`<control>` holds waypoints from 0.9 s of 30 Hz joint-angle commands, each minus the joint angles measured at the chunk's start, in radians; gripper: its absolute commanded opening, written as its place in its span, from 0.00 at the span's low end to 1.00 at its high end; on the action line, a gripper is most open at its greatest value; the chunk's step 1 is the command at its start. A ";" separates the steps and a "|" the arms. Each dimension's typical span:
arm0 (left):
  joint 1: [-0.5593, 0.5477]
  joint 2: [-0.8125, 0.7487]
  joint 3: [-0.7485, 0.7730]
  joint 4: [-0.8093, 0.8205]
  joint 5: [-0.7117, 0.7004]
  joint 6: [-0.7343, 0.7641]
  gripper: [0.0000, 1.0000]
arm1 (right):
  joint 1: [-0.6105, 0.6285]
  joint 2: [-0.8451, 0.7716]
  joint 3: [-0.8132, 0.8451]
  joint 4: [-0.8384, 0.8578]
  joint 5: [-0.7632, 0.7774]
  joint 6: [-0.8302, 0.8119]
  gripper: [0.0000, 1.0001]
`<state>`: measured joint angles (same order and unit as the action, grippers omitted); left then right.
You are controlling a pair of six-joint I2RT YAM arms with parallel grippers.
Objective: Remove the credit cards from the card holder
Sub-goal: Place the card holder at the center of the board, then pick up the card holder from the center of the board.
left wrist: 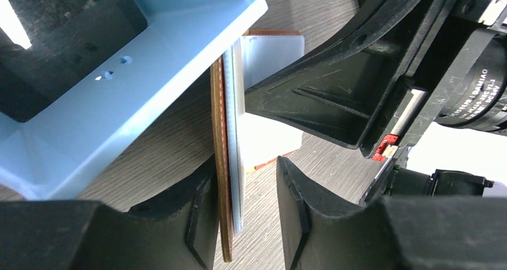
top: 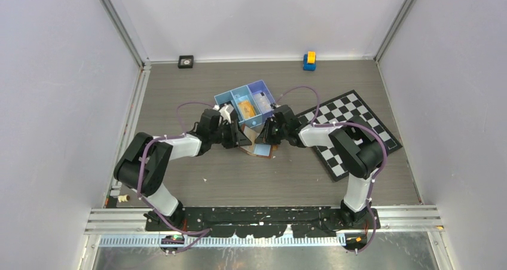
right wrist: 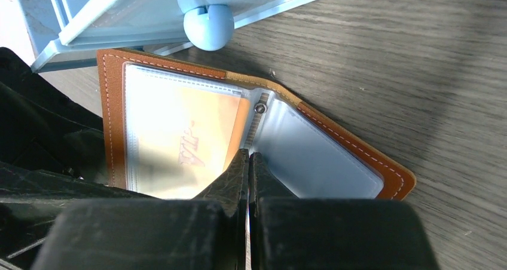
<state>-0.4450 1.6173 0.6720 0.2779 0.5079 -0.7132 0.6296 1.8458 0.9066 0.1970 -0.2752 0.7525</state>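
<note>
Just beside the blue tray (top: pixel 230 97), on its near side, the card holder (right wrist: pixel 311 156) is open. An orange card (right wrist: pixel 179 135) sits in one sleeve; the other sleeve looks empty. Right gripper (right wrist: pixel 248 165) is closed tight at the holder's spine, can't tell if it pinches a sleeve leaf. Left gripper (left wrist: pixel 245 189) has its jaws apart, the holder's flap edge between them, not clamped. A second orange card (top: pixel 246 107) lies in the tray's middle compartment. Judged partly done: at least one card left to pull.

Blue tray (top: pixel 229 101), chequered board (top: pixel 347 109)
</note>
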 commanded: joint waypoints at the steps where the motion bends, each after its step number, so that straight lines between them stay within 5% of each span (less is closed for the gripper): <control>1: 0.010 -0.043 0.029 -0.030 0.010 0.023 0.42 | 0.007 -0.004 0.028 -0.020 0.037 -0.028 0.00; 4: 0.012 -0.064 0.021 -0.031 0.006 0.027 0.45 | 0.007 -0.005 0.028 -0.023 0.040 -0.027 0.00; 23: 0.043 -0.086 0.005 -0.001 0.043 -0.002 0.21 | 0.007 -0.007 0.036 -0.036 0.033 -0.027 0.00; 27: 0.045 -0.086 -0.005 0.031 0.070 -0.015 0.28 | 0.006 -0.002 0.040 -0.039 0.030 -0.027 0.00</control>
<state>-0.4053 1.5665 0.6716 0.2516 0.5308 -0.7082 0.6315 1.8458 0.9157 0.1753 -0.2676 0.7425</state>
